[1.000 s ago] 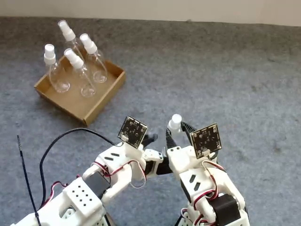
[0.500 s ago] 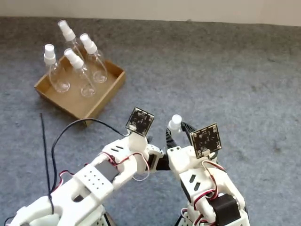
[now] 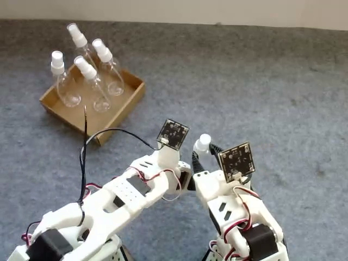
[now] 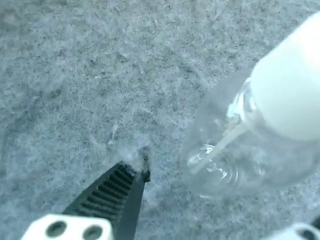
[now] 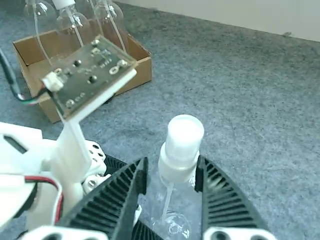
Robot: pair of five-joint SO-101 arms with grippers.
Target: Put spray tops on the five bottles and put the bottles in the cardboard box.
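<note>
While my right gripper [image 3: 200, 160] holds the fifth bottle [image 3: 202, 144] upright just ahead of itself, the high view shows its white spray top [image 3: 203, 141] poking up between my two arms. My left gripper [image 3: 184, 176] sits right beside the bottle. Well beyond it and off to its outer side is the cardboard box [image 3: 124, 111], where four bottles [image 3: 100, 89] stand with their tops on.

In the left wrist view, the clear bottle with its white top is just beside my left gripper, above the grey felt [image 4: 75, 65]. This gripper is fully open.

In the right wrist view, my right gripper's black jaws close in on either side of the bottle, at the collar under the spray top.

I judge this to be the last bottle. Its top looks seated, though I cannot tell whether it is fully tight. The next move calls for carrying the bottle across to the box and lowering it into the free space without knocking over the four bottles.
</note>
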